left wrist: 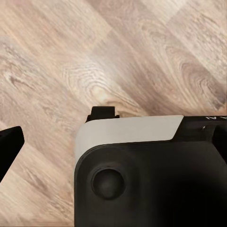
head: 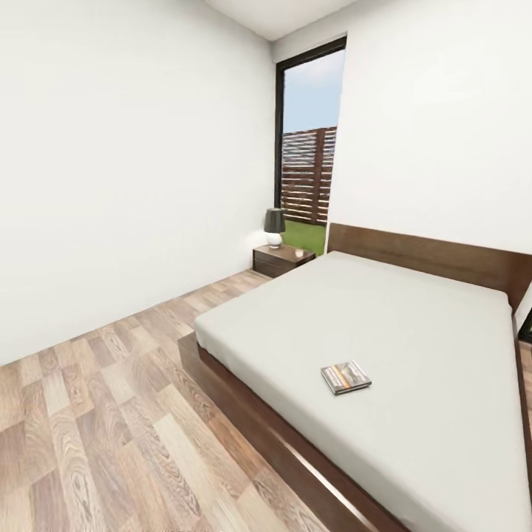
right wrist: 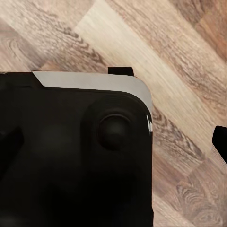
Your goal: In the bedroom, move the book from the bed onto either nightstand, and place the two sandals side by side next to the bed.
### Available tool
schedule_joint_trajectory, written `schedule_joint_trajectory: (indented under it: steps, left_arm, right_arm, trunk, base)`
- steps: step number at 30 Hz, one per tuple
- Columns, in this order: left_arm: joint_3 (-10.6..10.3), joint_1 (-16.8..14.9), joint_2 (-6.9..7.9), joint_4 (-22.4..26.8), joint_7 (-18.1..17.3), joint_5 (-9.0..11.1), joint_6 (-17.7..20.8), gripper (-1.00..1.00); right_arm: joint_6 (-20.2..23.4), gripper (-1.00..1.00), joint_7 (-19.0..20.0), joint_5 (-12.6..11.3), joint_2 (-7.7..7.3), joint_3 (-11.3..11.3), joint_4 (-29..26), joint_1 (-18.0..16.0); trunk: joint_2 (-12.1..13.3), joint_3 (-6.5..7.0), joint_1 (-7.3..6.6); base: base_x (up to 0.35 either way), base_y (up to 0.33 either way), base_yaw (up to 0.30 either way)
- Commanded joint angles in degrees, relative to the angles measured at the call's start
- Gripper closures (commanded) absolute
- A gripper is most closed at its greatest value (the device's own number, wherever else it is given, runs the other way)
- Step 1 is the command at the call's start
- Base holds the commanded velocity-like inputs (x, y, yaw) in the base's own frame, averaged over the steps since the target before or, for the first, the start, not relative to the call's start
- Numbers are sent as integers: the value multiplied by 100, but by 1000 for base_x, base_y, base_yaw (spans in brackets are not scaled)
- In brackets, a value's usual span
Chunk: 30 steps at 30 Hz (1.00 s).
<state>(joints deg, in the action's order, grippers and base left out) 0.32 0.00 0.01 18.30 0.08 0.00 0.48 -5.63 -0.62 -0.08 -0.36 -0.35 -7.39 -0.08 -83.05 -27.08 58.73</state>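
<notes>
In the head view the book (head: 346, 377) lies flat on the bare grey mattress of the bed (head: 414, 310), near its foot end. A dark nightstand (head: 283, 260) stands at the bed's far left corner, beside the headboard. The two sandals are out of view. In the left wrist view my left gripper (left wrist: 113, 137) hangs over the wood floor with one black finger (left wrist: 10, 146) far out at the picture's edge. The right wrist view shows the right gripper (right wrist: 113, 137) the same way, with its finger (right wrist: 220, 142) at the edge. Both hold nothing.
A small dark-shaded lamp (head: 275, 225) stands on the nightstand. A tall window (head: 307, 140) behind it shows grass and a fence. Wood-plank floor (head: 111, 414) stretches left of the bed up to a white wall. My own black-and-grey base (left wrist: 142, 179) sits below both wrists.
</notes>
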Motion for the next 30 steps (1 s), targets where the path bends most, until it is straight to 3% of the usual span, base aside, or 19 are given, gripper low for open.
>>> schedule_joint_trajectory:
  steps: [1,30]
  left_arm:
    - [3,0,0,7,1,0,5,-100]
    - [-14,0,-19,-2,1,-6,5,-100]
  right_arm:
    - [-17,-100,-7,-1,0,-2,1,-1]
    - [-17,-100,-8,-1,-2,-9,1,-1]
  trunk:
    - [-3,-5,0]
    - [-3,-5,0]
  base:
    - [3,0,283]
    - [3,0,283]
